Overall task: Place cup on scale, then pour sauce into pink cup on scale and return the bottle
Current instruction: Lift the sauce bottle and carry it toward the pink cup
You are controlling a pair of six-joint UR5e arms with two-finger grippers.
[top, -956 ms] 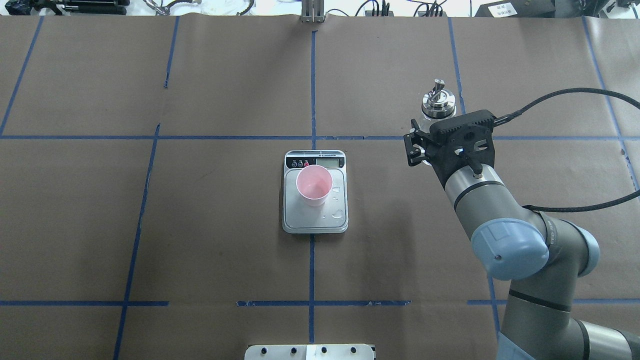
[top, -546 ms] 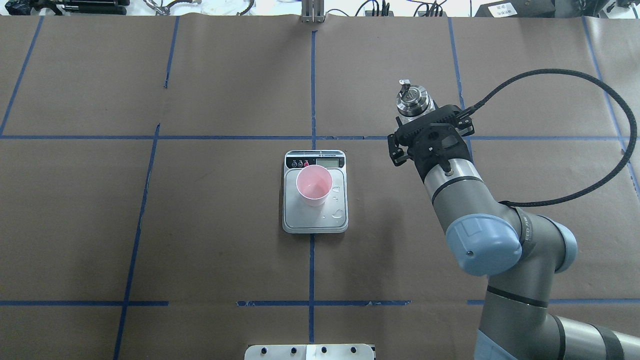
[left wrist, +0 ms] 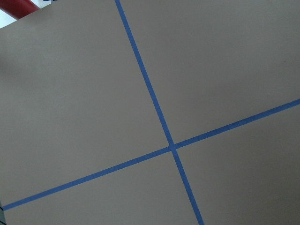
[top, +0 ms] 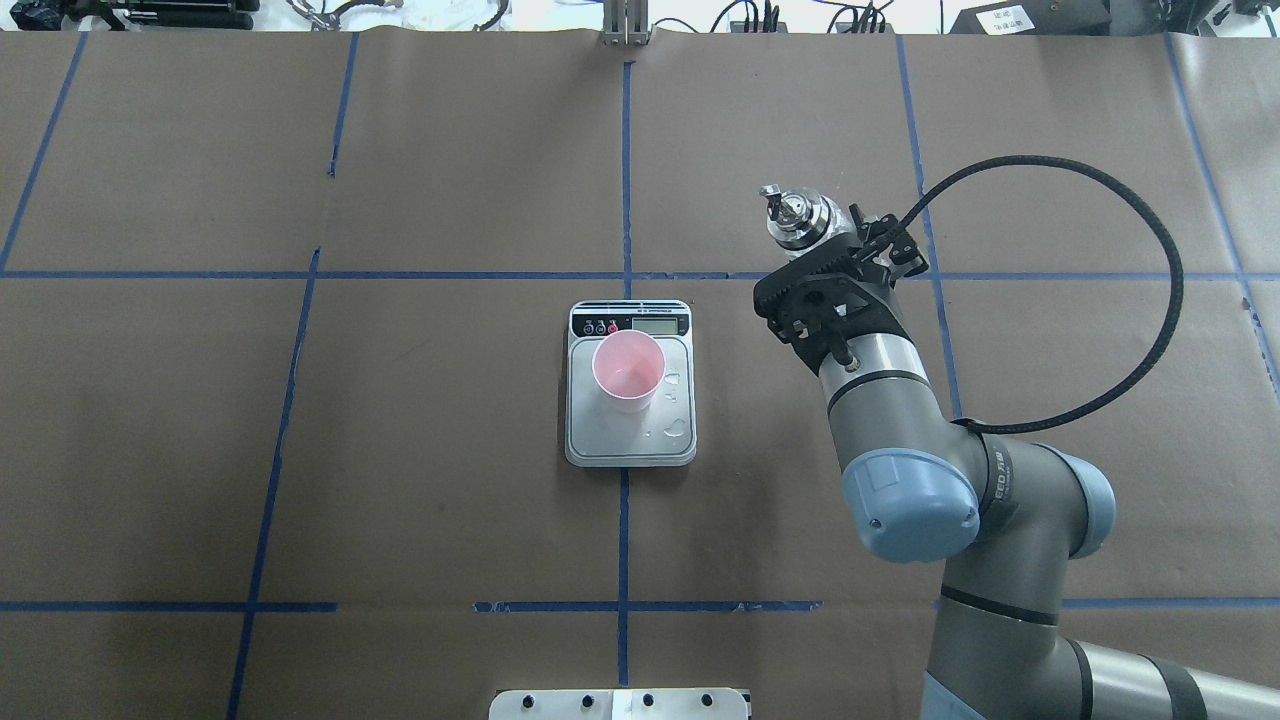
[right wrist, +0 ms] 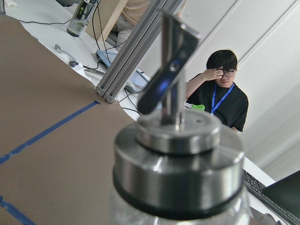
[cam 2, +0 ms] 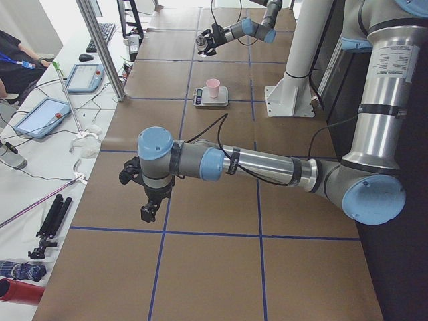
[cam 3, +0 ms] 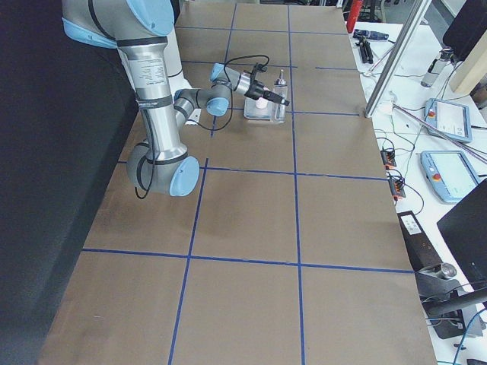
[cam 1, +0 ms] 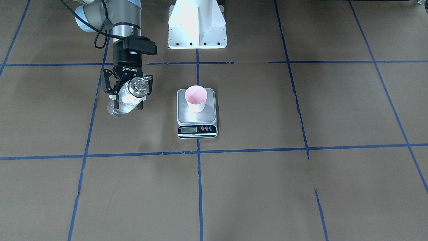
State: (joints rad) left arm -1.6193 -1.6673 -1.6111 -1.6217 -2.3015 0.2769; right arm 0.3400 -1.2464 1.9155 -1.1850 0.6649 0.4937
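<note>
The right gripper (cam 1: 128, 100) has its two fingers closed around the glass body of the bottle (cam 1: 120, 106), which leans with its silver pourer cap (top: 796, 217) towards the scale's side, the spout pointing that way. The bottle is near the scale (cam 1: 196, 117) but apart from it, with a bare stretch of brown table cover (top: 450, 470) between them. The pink cup (top: 628, 371) stands upright on the platform, with a few clear droplets (top: 678, 428) beside it. A black cable (top: 1150, 230) loops out from the right wrist. The left gripper (cam 2: 148, 212) hangs far off over a blue tape crossing (left wrist: 172, 146); I cannot tell whether its jaws are apart. A seated person (right wrist: 220, 93) shows behind the cap.
</note>
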